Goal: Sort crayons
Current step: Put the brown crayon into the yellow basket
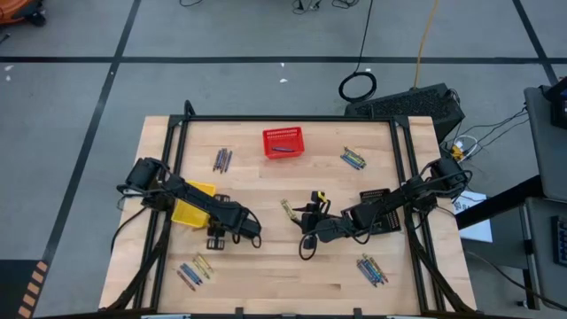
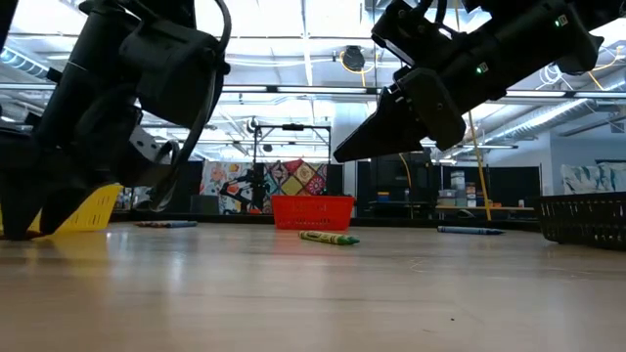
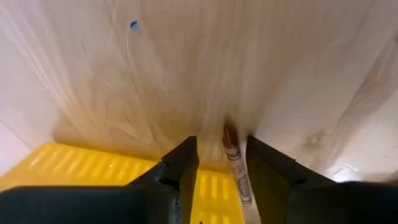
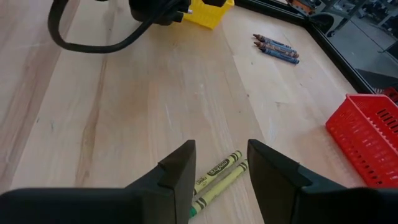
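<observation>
Left wrist view has the left gripper (image 3: 222, 165) closing on a brown crayon (image 3: 234, 157), right beside the yellow basket (image 3: 81, 168) near the tabletop's left edge. Right gripper (image 4: 221, 168) parted, holding nothing, hanging mid-tabletop over two yellow-green crayons (image 4: 217, 175). More crayons (image 1: 222, 159) scattered toward the corners, red basket (image 1: 283, 142) at the far edge.

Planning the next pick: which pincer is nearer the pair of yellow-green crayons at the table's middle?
Right. The right pincer hovers open just over the pair of yellow-green crayons; the left pincer is farther off, beside the yellow mesh basket.
</observation>
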